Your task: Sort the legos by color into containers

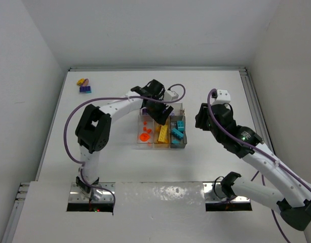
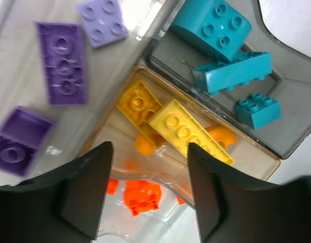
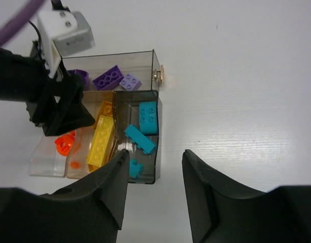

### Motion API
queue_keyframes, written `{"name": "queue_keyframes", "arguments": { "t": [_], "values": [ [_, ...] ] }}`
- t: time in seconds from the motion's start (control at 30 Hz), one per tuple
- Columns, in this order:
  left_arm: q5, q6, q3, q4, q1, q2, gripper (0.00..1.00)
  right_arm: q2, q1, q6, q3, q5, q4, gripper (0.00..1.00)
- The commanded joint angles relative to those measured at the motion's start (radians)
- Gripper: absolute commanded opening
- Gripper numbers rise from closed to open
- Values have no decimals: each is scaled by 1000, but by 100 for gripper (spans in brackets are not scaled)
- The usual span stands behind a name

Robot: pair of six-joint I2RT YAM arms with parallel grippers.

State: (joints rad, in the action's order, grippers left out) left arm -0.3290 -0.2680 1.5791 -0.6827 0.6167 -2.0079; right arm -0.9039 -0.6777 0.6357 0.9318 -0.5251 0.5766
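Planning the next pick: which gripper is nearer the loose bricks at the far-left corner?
Left. Left gripper hovers over the tray, right of the bricks; right gripper is beyond the tray.

The left arm (image 1: pixel 120 107) stretches forward and rightward, the left claw (image 2: pixel 149 152) pointing down, fingers spread, gripping nothing. The right arm (image 1: pixel 257 152) bends at its elbow, the right claw (image 3: pixel 154 169) also spread and empty.

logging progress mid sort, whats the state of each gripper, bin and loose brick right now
left gripper: open, empty, over tray
right gripper: open, empty, beside tray
purple bricks: in long bin
teal bricks: in end bin
yellow bricks: in middle bin
orange pieces: in other end bin
loose bricks: unsorted, far left of table
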Motion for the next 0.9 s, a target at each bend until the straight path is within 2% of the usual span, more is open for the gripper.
{"name": "queue_keyframes", "arguments": {
  "t": [0.0,0.2,0.27,0.3,0.37,0.4,0.47,0.5,0.53,0.57,0.67,0.73,0.77,0.87],
  "values": [
    [74,-11,119,-37,-5,40,62,3,-5,-7,41,-16,2,46],
    [48,29,228,-93,-72,80,63,0,-3,-18,38,-7,-17,46],
    [7,82,271,-92,-155,106,63,-12,-5,-30,44,5,-15,46],
    [-4,110,286,-81,-251,115,62,-16,-5,-36,47,10,-12,46],
    [11,166,298,-51,-369,132,62,-33,-3,-50,56,26,-9,47],
    [66,182,311,-43,-491,126,63,-39,-5,-51,56,34,-9,47],
    [154,217,334,-40,-602,101,70,-52,-3,-54,47,54,-17,48],
    [213,219,370,-44,-700,63,71,-53,-3,-54,33,60,-30,49],
    [237,210,389,-51,-740,43,72,-53,-3,-53,26,65,-38,49],
    [255,199,400,-51,-793,22,79,-58,-3,-53,16,69,-55,49],
    [315,147,435,-41,-834,-60,88,-66,-3,-57,-2,73,-75,50],
    [324,113,479,-63,-845,-129,91,-82,-5,-73,5,76,-78,50],
    [353,107,498,-69,-845,-152,97,-90,-5,-79,12,74,-70,50],
    [363,101,504,-68,-845,-234,98,-113,-3,-96,32,65,-66,50]
  ]
}}
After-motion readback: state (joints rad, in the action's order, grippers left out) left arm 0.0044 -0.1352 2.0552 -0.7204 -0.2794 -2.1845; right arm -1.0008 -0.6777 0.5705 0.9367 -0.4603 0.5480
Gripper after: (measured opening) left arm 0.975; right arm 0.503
